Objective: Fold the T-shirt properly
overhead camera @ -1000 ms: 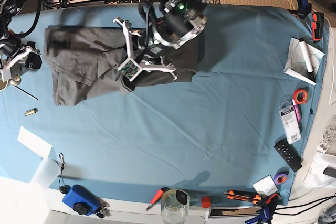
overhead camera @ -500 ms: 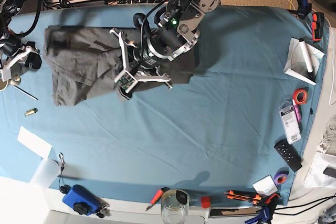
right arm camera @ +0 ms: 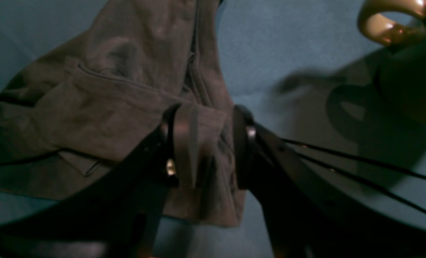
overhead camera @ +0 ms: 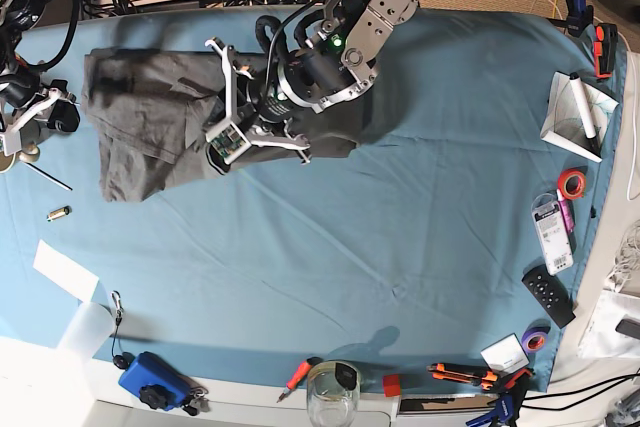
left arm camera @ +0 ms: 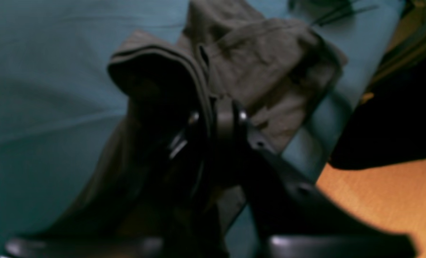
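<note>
The dark grey T-shirt (overhead camera: 150,112) lies crumpled at the far left of the teal table cloth (overhead camera: 400,207). My left gripper (overhead camera: 225,137) hangs over its middle. In the left wrist view a hemmed fold of the T-shirt (left arm camera: 270,61) runs up between the left gripper's (left arm camera: 213,114) close-set jaws and drapes over one finger; the picture is blurred. My right gripper (overhead camera: 45,107) stays at the shirt's left edge. In the right wrist view the right gripper's (right arm camera: 209,143) jaws stand apart, with the T-shirt (right arm camera: 109,100) showing through the gap.
A remote (overhead camera: 548,295), an orange tape roll (overhead camera: 571,183) and papers (overhead camera: 575,112) line the right edge. A blue box (overhead camera: 155,379), a glass jar (overhead camera: 332,392) and hand tools (overhead camera: 470,375) sit along the front. White paper (overhead camera: 65,269) lies front left.
My left gripper has moved left across the T-shirt, drawing the fold with it. The right arm has not moved.
</note>
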